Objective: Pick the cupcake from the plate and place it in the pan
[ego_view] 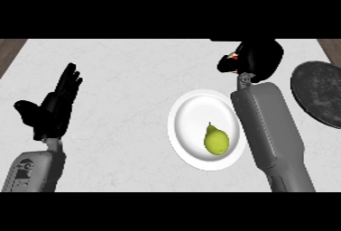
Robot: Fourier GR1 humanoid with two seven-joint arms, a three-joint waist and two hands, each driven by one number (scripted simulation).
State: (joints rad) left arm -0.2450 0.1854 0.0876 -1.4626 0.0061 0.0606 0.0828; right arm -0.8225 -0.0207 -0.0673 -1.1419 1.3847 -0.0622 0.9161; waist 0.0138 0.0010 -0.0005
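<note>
Your right hand (256, 57) at the upper right is curled round the cupcake (232, 57), between the white plate (188, 118) with its pear (216, 139) and the dark pan (320, 92), while your left hand (53, 106) rests open, fingers up, at the left.

two grey forearms, boxy with rounded edges, smooth and matte, lit paler along the upper faces. right forearm (272, 131) long and slab-like, broad down most of its length. at its far end a thin metallic wrist link (245, 81), grey and jointed, joined to a glossy black right hand (261, 56) of bulky, rounded shape. left forearm (33, 169) shorter in view, with a small dark marking on its grey casing near the lower edge. short grey wrist piece (52, 143) above it, then the black left hand (53, 106), with slender segmented fingers (68, 79) and a thick thumb (25, 108), all one dark shade.
</note>
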